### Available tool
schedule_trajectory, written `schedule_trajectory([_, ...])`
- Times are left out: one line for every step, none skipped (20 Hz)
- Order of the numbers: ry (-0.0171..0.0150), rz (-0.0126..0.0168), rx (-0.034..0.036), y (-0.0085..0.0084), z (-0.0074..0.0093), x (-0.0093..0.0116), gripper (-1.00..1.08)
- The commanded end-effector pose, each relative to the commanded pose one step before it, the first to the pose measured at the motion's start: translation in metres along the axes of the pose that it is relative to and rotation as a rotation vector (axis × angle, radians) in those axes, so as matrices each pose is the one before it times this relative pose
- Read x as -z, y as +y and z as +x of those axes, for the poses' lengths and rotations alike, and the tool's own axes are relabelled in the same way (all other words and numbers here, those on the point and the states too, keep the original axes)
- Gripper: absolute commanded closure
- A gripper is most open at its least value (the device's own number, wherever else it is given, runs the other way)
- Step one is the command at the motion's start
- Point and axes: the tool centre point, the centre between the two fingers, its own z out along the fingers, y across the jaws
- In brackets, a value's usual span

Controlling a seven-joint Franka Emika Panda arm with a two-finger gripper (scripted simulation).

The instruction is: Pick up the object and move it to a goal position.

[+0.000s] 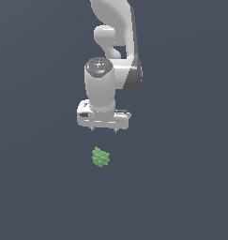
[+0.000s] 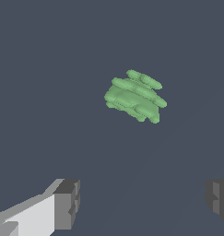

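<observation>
I count one light-green lumpy clump [image 1: 101, 157] on the floor. I have one arm [image 1: 113, 56], carrying one gripper [image 1: 104, 130], and that gripper ends in two fingers [image 2: 67, 203].

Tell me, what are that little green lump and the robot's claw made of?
It is a simulator render, so only looks count. The green lump seems matte plastic or foam: flat colour, soft shading, no glints. The gripper looks like smooth white plastic, its fingers dull grey.

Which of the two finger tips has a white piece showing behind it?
In the wrist view, the finger joined to the white piece; the other finger shows only grey at the picture's edge. The gripper is open, clear of the green clump.
</observation>
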Motion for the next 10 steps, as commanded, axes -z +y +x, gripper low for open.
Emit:
schedule_trajectory([0.00000,0.00000,0.00000,0.00001,0.00000,0.00000,-0.92])
schedule_trajectory([0.00033,-0.00053,0.00029,0.00001,0.00015,0.00041,-0.92])
schedule_trajectory([0.00116,-0.00184,0.00099,-0.00012,0.00041,0.00130,-0.92])
schedule_trajectory([0.00184,-0.00290,0.00158,-0.00014,0.00067,0.00209,-0.92])
schedule_trajectory([0.00254,-0.00399,0.00220,-0.00018,0.00093,0.00288,-0.92])
schedule_trajectory([0.00314,-0.00492,0.00280,-0.00020,0.00115,0.00355,-0.92])
schedule_trajectory([0.00271,-0.00424,0.00257,-0.00013,0.00101,0.00307,-0.92])
schedule_trajectory([0.00197,-0.00309,0.00206,-0.00009,0.00074,0.00222,-0.92])
schedule_trajectory([0.00119,-0.00188,0.00148,-0.00005,0.00047,0.00133,-0.92])
schedule_trajectory([0.00036,-0.00059,0.00069,0.00005,0.00019,0.00042,-0.92])
